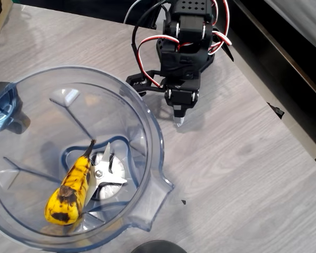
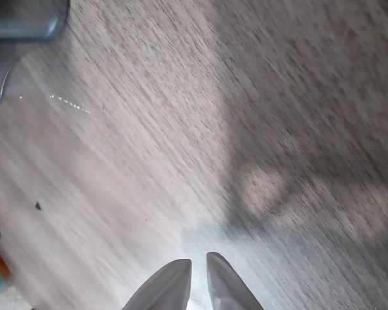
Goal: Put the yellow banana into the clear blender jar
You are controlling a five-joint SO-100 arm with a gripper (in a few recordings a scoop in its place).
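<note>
The yellow banana (image 1: 71, 194), speckled with brown-black bruises, lies inside the clear blender jar (image 1: 147, 132), resting against the steel blade (image 1: 106, 173) at the jar's base. Its dark stem points up toward the centre. My gripper (image 1: 179, 122) hangs over bare table to the right of the jar, folded back near the arm's base and pointing down. In the wrist view the gripper (image 2: 198, 263) has its two pale fingertips nearly touching, with nothing between them, above wood-grain table. The jar's edge (image 2: 26, 19) appears at the top left of that view.
A small dark blue-grey cap-like object (image 1: 2, 105) sits at the jar's left side. The arm's base with red, white and black wires (image 1: 189, 37) stands at the top. The table's right edge (image 1: 289, 121) runs diagonally; a dark round thing (image 1: 158, 246) peeks at the bottom.
</note>
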